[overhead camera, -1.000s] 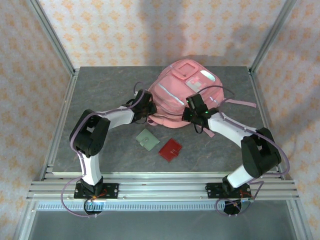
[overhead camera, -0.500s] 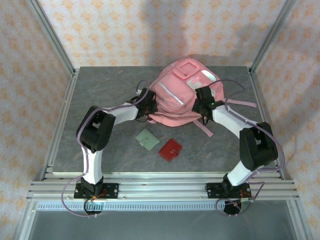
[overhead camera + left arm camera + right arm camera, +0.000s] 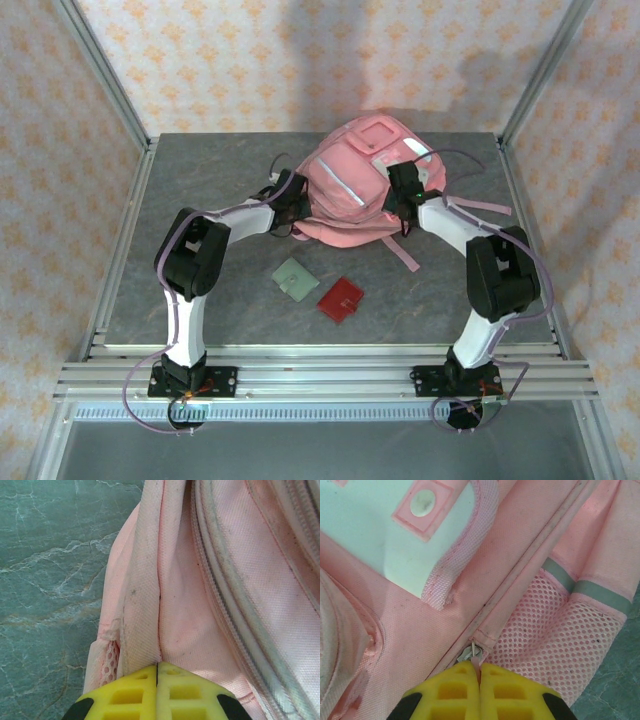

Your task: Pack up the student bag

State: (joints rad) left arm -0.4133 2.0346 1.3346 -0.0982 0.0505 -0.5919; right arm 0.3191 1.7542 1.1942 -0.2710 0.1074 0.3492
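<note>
The right gripper [image 3: 479, 667] is pinched onto the zip pull [image 3: 471, 653] of the pink backpack [image 3: 350, 185], which lies at the far middle of the table [image 3: 200, 180]. The left gripper [image 3: 157, 666] nips a fabric fold [image 3: 145, 630] on the bag's opposite side. Unzipping looks to be the step in hand; next, the pull must be drawn along its track while the left braces the bag.

The student bag [image 3: 352, 190], a large pink fabric backpack, is seen lying humped at the far middle of the grey desk [image 3: 200, 190], its front turned upward. A pale blue-white patch [image 3: 418, 151] is shown near its top, grey zip trim is run across it, and pink straps [image 3: 480, 207] are trailed onto the desk at its right. A pink mesh side pocket [image 3: 555, 645] is crossed by a grey band.
</note>
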